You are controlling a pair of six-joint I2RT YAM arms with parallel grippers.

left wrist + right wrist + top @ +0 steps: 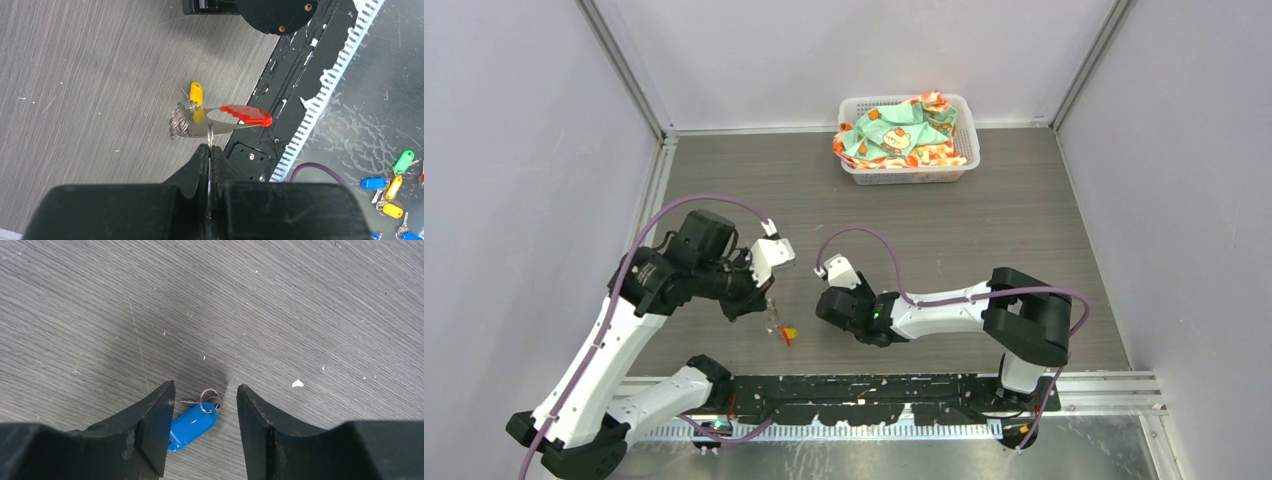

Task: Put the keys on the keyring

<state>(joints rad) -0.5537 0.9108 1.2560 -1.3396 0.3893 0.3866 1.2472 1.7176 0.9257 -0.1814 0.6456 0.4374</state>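
My left gripper (209,149) is shut on the thin ring of the keyring (210,131), holding it above the table. The keyring's coiled metal bunch (178,120) and red tag (248,114) stick out beyond the fingertips. A yellow-tagged key (196,93) hangs by the bunch. In the top view the keyring (781,328) dangles under the left gripper (769,305). The blue-tagged key (192,426) lies flat on the table with its small ring (209,400) between the fingers of my open right gripper (206,387). The left finger (157,420) covers the tag's end.
A white basket (964,150) with patterned cloth stands at the back of the table. The black mounting rail (874,385) runs along the near edge. Beyond that edge, lower down, lie several spare coloured key tags (395,192).
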